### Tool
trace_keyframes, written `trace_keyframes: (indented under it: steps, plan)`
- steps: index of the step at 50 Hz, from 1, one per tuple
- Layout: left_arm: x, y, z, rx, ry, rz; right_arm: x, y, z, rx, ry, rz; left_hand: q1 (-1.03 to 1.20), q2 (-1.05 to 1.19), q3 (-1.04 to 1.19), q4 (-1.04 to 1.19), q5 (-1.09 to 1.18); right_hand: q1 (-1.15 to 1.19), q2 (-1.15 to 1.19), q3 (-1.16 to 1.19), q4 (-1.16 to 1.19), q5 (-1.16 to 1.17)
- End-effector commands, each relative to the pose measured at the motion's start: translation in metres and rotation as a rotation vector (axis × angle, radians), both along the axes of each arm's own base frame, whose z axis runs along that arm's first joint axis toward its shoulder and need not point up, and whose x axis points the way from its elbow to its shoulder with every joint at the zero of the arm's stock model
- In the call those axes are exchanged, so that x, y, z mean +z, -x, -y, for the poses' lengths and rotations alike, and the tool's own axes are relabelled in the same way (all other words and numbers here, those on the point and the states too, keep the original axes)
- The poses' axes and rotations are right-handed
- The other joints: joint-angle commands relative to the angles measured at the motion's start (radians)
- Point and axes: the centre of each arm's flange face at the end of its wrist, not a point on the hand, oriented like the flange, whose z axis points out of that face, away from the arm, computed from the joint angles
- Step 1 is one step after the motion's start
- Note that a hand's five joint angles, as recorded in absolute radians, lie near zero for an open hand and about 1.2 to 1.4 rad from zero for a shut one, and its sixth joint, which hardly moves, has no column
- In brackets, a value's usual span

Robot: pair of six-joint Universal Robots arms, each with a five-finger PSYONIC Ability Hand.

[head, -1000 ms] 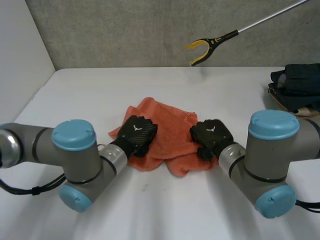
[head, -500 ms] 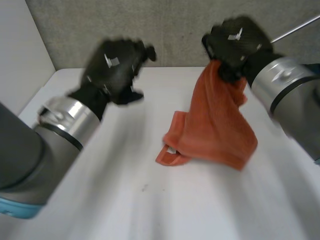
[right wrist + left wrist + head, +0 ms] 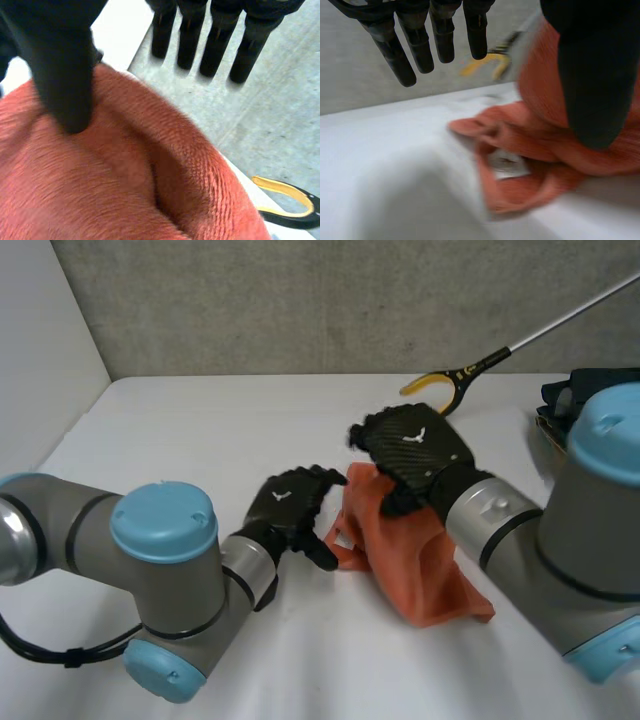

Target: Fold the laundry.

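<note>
One orange-red terry towel (image 3: 420,560) is all we have to fold. It sits bunched near the middle of the white bench (image 3: 200,430). Its upper part is drawn up into a peak under the right hand (image 3: 410,450), and the rest trails down to a flatter corner on the robot's side.

In the right wrist view the thumb (image 3: 65,75) lies over the looped pile, while the fingers (image 3: 215,45) stand straight beyond the cloth and touch none of it. Though the peak stands off the bench, we judge that the right hand is open and letting go of the towel. The left hand (image 3: 285,510) lies just beside the towel's edge, fingers straight and holding nothing.

We expect the towel to be light, limp and grippy rather than slick. It will sag from any single hold and fold over itself, as the rolled hem around the white label (image 3: 507,164) shows. The best hold, we think, is two corners of one edge, one per hand, so it hangs flat.

A reacher tool (image 3: 470,369) with a yellow claw points in beyond the towel. A pile of dark clothes (image 3: 590,395) sits at the bench's right end.
</note>
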Motion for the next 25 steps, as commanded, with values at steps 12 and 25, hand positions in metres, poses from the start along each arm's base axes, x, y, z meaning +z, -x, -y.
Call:
trace_keyframes:
  steps: [12, 25]
  plan:
    - [0.042, -0.076, 0.001, 0.254, 0.005, 0.031, 0.041, 0.041, 0.038, -0.183, 0.071, 0.031, 0.021, 0.031, 0.031, 0.035, 0.050, -0.336, -0.342, -0.365, -0.369, -0.345]
    - [0.025, -0.047, -0.043, 0.102, -0.105, 0.025, 0.004, 0.079, 0.050, -0.181, -0.176, -0.167, 0.135, 0.145, 0.145, 0.149, 0.165, 0.117, 0.111, 0.088, 0.084, 0.108]
